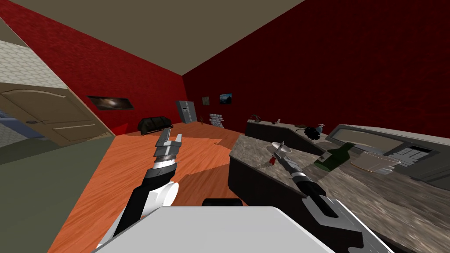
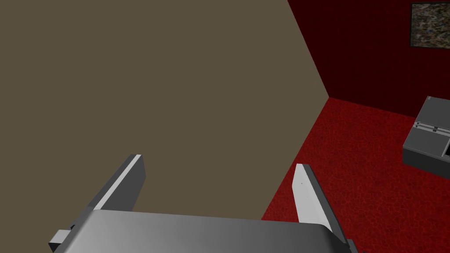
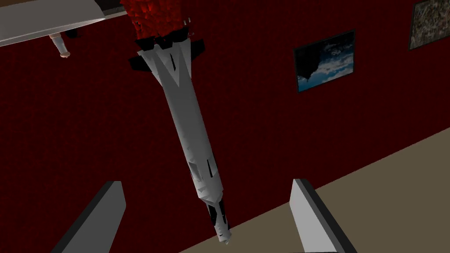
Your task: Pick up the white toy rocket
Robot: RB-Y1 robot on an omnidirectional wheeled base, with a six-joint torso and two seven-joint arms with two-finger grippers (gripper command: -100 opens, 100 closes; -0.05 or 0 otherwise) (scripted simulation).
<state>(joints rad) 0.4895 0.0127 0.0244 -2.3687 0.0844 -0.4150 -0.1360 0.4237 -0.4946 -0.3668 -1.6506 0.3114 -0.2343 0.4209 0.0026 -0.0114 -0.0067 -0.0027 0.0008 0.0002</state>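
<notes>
The toy rocket (image 3: 184, 118) is long and white, with black fins and a red flame at its tail. It stands on the stone counter (image 1: 263, 173), where it looks small (image 1: 275, 156). My right gripper (image 3: 206, 183) is open, and the rocket's nose end lies between its fingers without touching either one. From the head camera, the right gripper (image 1: 282, 159) reaches along the counter to the rocket. My left gripper (image 1: 172, 137) is raised over the wooden floor, open and holding nothing (image 2: 218, 162).
A white dish (image 1: 281, 147) sits just beyond the rocket. Further right on the counter are a green bottle (image 1: 335, 158), a pale tray (image 1: 373, 161) and a sink (image 1: 386, 147). A dark sofa (image 1: 154, 124) and a grey fridge (image 1: 186, 110) stand at the far wall.
</notes>
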